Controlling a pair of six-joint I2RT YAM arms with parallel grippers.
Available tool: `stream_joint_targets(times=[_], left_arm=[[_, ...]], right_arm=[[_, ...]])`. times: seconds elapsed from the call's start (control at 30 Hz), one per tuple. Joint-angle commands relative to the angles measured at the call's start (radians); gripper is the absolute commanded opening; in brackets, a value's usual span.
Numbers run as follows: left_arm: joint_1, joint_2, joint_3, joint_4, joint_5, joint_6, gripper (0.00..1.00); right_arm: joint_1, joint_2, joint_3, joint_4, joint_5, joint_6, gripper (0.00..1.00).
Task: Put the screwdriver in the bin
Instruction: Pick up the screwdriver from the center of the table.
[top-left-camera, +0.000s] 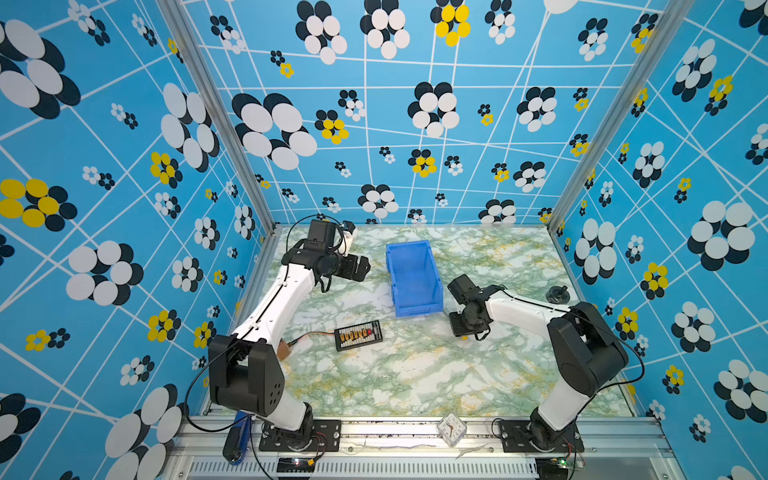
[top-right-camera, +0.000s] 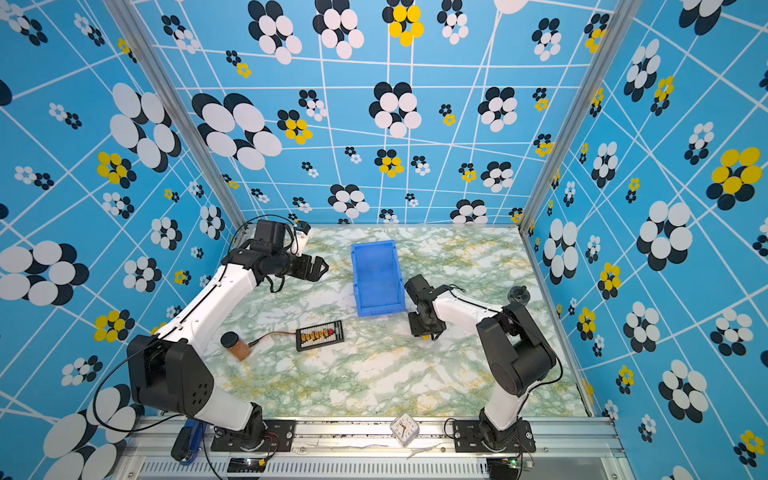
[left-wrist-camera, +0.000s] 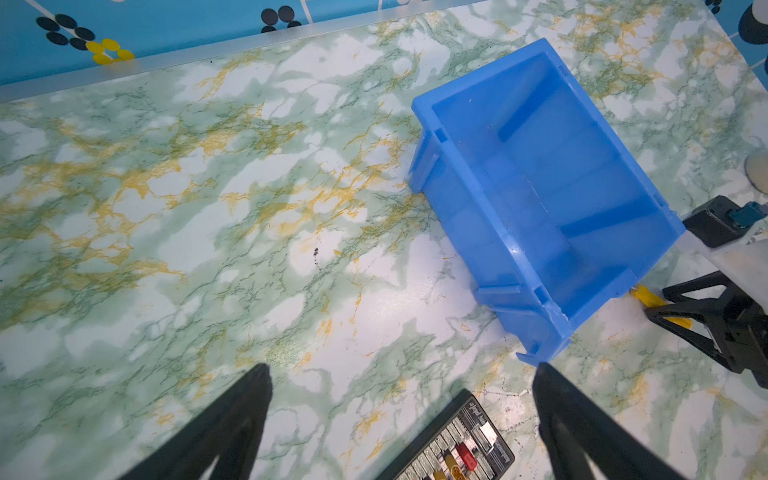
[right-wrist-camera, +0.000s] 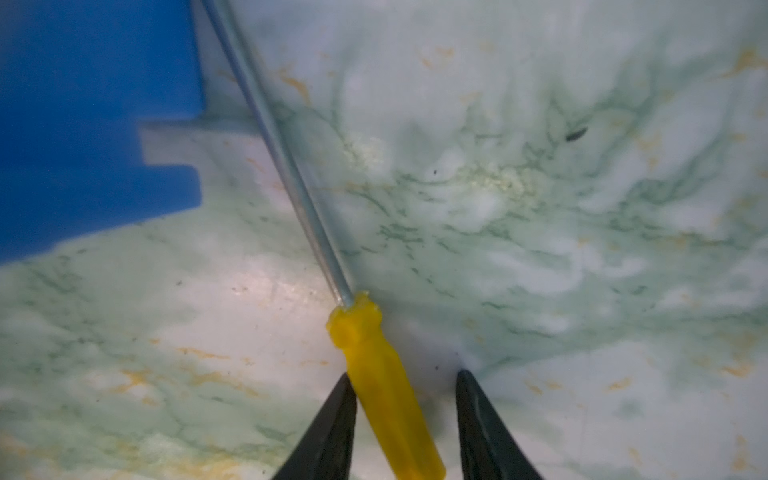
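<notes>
Right gripper (right-wrist-camera: 404, 374) straddles the screwdriver (right-wrist-camera: 376, 361) with its black, tapered fingers (right-wrist-camera: 332, 415) partly parted. One finger touches the faceted, translucent yellow plastic handle and the other stands clear of it. A thin, round silver shaft runs from the handle past the bin (right-wrist-camera: 83, 124), which is smooth blue moulded plastic with a notched edge. The screwdriver lies on the glossy green-and-white marbled table (right-wrist-camera: 540, 249). In both top views it is right of centre, just beside the bin's lower right corner. Left gripper (left-wrist-camera: 401, 368) gapes wide, holding nothing.
</notes>
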Motion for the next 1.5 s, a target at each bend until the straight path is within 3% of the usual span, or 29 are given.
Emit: stream_joint_targets(times=[0.0,0.33,0.7,0.97,1.2,1.47], left_arm=[[-0.005,-0.032,-0.017,0.014,-0.012,-0.009,0.99],[-0.004,-0.031,-0.016,0.016,-0.015,-0.007,0.99],[-0.009,-0.049,-0.017,0.023,-0.026,0.005,0.99],[-0.009,-0.051,-0.016,0.023,-0.027,0.006,0.99],[-0.011,-0.052,-0.009,0.017,-0.027,0.020,0.99],[-0.015,-0.053,-0.003,0.015,-0.031,0.027,0.99]], right_arm=[[0.003,0.006,0.004,-0.017,0.003,-0.001,0.41],[0.008,-0.002,-0.008,-0.027,0.026,0.000,0.24],[0.008,-0.080,0.004,-0.056,0.102,0.017,0.17],[0.003,-0.144,0.072,-0.118,0.140,0.004,0.17],[0.003,-0.184,0.224,-0.208,0.169,-0.039,0.18],[0.012,-0.159,0.381,-0.215,0.096,-0.063,0.18]])
